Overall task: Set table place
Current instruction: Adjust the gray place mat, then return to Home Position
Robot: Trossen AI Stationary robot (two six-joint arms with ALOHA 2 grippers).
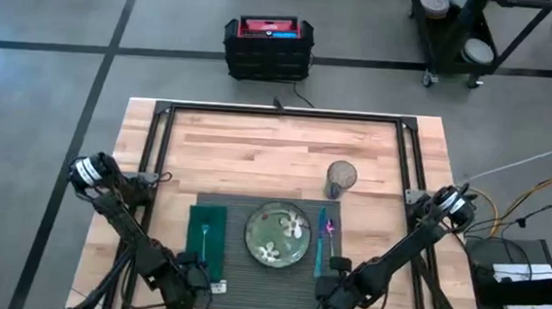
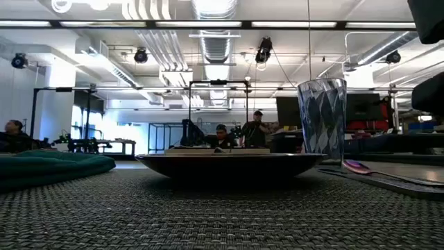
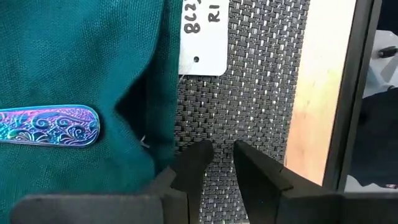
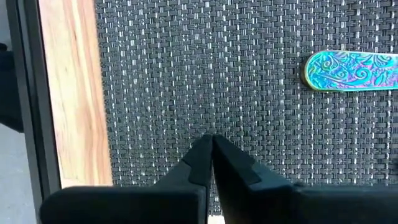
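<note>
Left gripper (image 3: 217,155) slightly parted, empty, over placemat (image 3: 261,93) beside napkin (image 3: 81,62); right gripper (image 4: 211,152) seemingly closed, empty.

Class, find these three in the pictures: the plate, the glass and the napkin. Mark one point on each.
plate (image 1: 277,234): high view, on the middle of its green patterned face.
glass (image 2: 322,118): low view, on the middle of its faceted wall.
napkin (image 3: 81,62): left wrist view, on bare green cloth above the utensil handle.
</note>
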